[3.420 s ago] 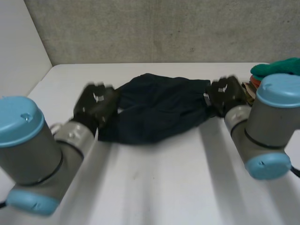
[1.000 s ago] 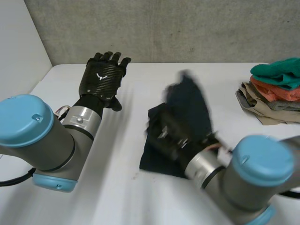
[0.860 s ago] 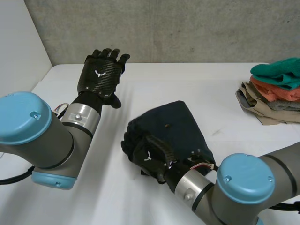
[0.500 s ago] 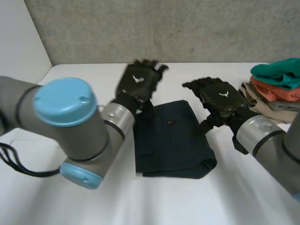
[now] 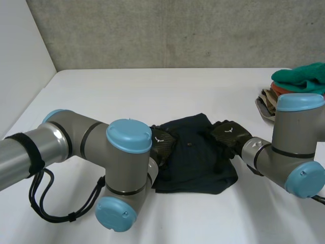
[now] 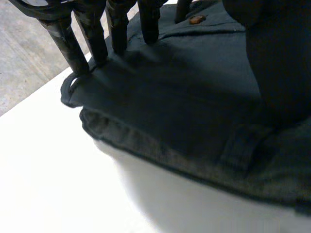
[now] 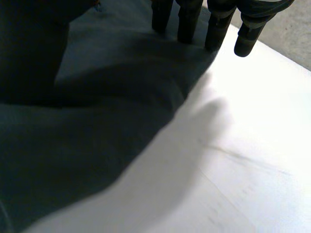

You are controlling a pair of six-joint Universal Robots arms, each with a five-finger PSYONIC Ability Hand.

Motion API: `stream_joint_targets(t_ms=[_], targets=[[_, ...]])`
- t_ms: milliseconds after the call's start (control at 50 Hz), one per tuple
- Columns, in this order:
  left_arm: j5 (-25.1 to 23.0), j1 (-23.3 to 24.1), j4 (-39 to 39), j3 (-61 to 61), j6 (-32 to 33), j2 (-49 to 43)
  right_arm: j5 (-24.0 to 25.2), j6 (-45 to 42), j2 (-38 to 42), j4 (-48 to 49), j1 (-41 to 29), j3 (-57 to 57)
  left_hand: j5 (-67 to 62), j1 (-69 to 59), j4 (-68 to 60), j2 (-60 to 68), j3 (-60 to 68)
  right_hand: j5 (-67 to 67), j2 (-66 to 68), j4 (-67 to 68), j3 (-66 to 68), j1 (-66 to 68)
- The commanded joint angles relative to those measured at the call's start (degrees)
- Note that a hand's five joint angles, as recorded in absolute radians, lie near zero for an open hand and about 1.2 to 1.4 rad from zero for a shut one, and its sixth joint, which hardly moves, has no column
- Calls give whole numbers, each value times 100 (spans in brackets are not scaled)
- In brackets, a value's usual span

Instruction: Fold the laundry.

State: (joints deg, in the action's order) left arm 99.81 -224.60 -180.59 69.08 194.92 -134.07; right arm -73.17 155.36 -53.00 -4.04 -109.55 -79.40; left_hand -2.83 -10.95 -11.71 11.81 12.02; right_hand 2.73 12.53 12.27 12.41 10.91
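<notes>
I'm pressing left hand (image 5: pixel 162 144) and right hand (image 5: pixel 230 134) flat, fingers straight, on the cloth (image 5: pixel 195 163); dragging risks undoing the fold.

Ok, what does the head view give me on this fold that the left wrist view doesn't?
Head view adds: the right hand flat on the dark garment's right edge, and a pile of folded clothes at the table's far right.
Left wrist view adds: a close look at a belt loop on the garment's thick seamed edge.
Both share: the left hand with straight fingers resting on the garment, the brown button, and the white table.
</notes>
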Motion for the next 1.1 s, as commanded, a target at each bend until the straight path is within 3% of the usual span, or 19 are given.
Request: stream_joint_targets(t_ms=[20,120,280,440,520,660,880,1100], targets=[[-110,-171,112,-202,125,328,-549,-525,-236,280,13,-189,-141,-328,-253,243,222,-273,-253,-227,-241,-91],[-698,-391,279,-272,125,881,-619,-569,-1130,930,4,-732,-361,-548,-473,463,442,-273,-253,-227,-241,-91],[-2463,-830,402,-368,99,1733,-523,-498,-2459,2019,-171,-2357,-293,-481,-406,395,374,-273,-253,-227,-241,-91],[-4019,-1085,814,-808,-120,2165,-251,-498,-2478,2837,-532,-3756,-327,-515,-440,429,408,-273,-253,-227,-241,-91],[-4477,-1121,1061,-984,-436,2166,12,-498,-2443,3521,-532,-4178,-327,-515,-440,429,408,-273,-253,-227,-241,-91],[-4663,-1024,1097,-1072,-780,2113,57,-533,-1802,4420,-593,-4303,-327,-515,-440,429,408,-273,-253,-227,-241,-91],[-4602,-980,1070,-1072,-798,1920,-4,-630,-1098,5475,-611,-4101,-294,-481,-406,395,374,-273,-253,-227,-241,-91],[-4576,-989,877,-993,-806,1858,-118,-648,-756,5651,-629,-3600,-294,-481,-406,395,374,761,781,807,793,943]])
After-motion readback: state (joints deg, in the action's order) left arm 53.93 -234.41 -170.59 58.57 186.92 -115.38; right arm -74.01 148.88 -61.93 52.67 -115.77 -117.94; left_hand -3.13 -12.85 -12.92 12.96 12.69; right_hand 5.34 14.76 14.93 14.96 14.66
